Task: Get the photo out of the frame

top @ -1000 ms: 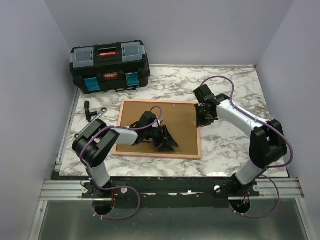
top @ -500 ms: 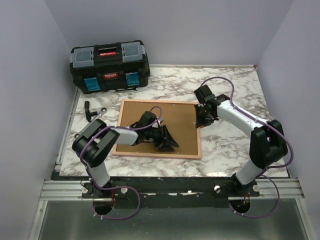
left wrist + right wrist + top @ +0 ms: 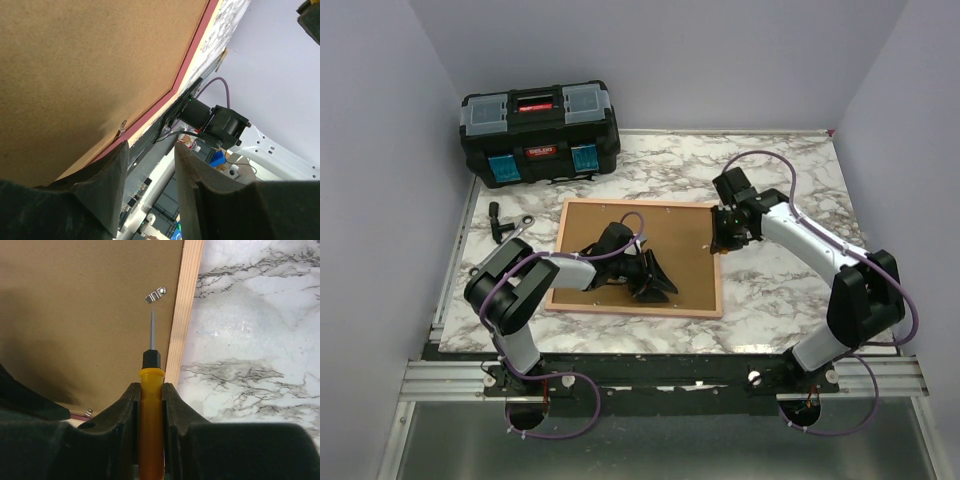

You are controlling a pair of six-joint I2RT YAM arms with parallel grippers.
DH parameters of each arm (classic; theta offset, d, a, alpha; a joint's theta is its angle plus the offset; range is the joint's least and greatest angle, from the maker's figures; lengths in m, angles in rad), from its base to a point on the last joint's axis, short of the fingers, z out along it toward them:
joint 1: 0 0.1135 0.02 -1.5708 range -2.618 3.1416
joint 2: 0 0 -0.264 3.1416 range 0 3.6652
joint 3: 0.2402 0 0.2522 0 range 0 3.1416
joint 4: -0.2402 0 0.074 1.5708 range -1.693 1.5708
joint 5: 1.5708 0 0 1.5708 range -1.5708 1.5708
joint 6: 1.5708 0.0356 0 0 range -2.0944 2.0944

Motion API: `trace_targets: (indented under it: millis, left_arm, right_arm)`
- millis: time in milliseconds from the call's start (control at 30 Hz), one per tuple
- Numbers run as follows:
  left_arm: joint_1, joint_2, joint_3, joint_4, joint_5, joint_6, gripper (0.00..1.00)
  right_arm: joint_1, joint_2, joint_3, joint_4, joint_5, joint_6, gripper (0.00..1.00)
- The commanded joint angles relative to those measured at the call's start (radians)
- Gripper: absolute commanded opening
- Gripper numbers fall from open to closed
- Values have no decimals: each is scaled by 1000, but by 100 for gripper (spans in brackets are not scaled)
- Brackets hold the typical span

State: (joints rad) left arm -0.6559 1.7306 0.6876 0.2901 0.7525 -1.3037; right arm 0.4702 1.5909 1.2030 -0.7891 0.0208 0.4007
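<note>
The frame lies face down on the marble table, its brown backing board facing up. The photo is hidden under the board. My left gripper rests low over the board's lower middle, open, with nothing between its fingers. My right gripper is at the frame's right edge, shut on a yellow-handled screwdriver. The screwdriver's thin shaft points at a small metal clip beside the pale wooden border. Another clip sits by the red border in the left wrist view.
A black toolbox with blue latches stands at the table's back left. A black-handled tool and a wrench lie left of the frame. Purple walls close in on both sides, and the right arm's base sits at the near edge.
The right arm has shifted slightly, its elbow moving right and down, with the screwdriver still at the frame's right edge. The left arm has not moved.
</note>
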Motion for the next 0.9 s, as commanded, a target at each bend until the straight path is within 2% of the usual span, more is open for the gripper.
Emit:
trace_targets:
  millis: [0,333,867]
  left_arm:
    - [-6,-39,-16,63,10,-1,45]
    - [-8,-188,-14,57,-21,80,53]
    - [-12,-291,86,3,-94,332,55]
  right_arm:
    - [3,-68,-8,-19,28,21,1]
    - [4,-161,-164,120,-105,61,1]
    - [4,-343,-438,324,-303,126,1]
